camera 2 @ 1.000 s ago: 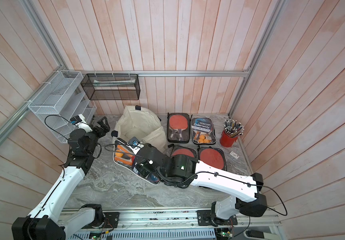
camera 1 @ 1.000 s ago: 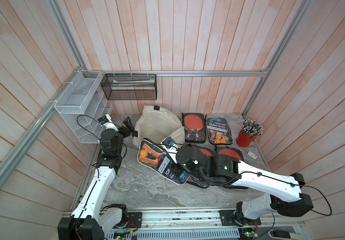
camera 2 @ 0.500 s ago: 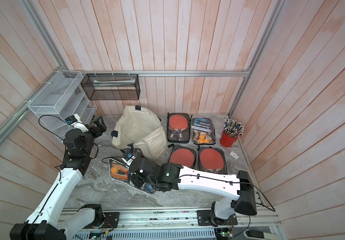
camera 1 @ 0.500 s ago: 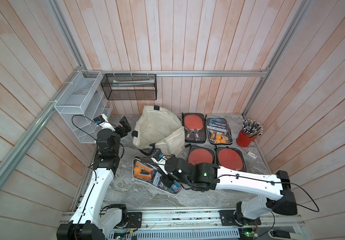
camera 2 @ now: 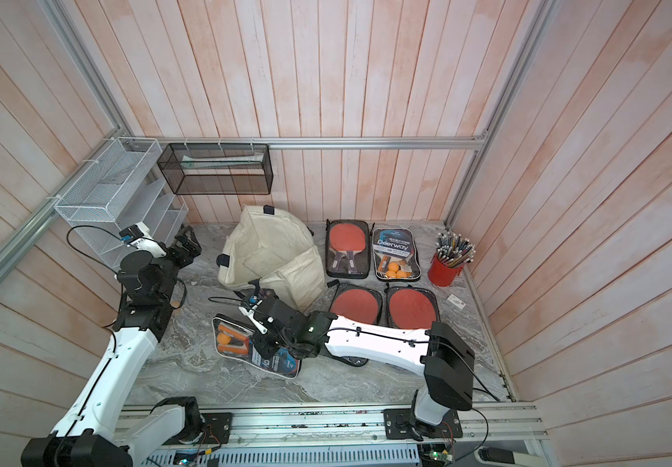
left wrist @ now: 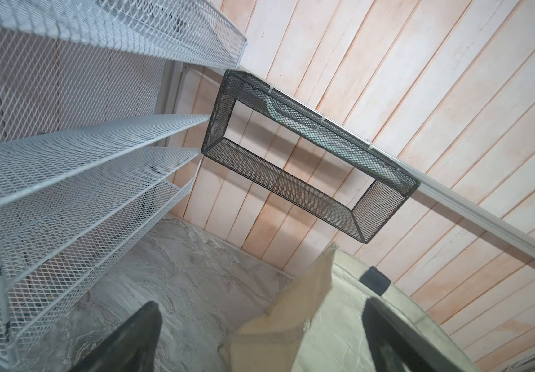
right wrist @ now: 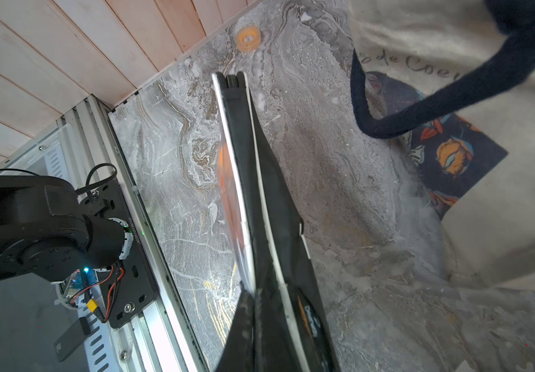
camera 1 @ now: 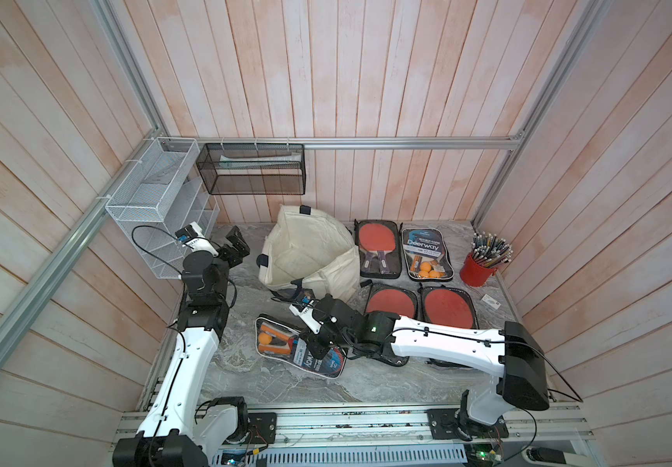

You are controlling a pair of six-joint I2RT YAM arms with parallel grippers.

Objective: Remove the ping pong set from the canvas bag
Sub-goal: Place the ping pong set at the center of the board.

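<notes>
Cream canvas bag lay slumped at frame centre, left claw gaping wide beside it, while the right claw pinched the ping pong set well above the bench at lower centre, where a thin edge-grip on slick plastic risked slipping.

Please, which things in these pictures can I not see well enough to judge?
- Inside of the canvas bag: both top views, its slumped front wall hides part.
- Hold of the right jaws on the ping pong set: top views, the right arm covers it.
- Near ends of two paddle cases: top views, the same arm covers them.
- Print on the card beside the red cup: too small.
</notes>
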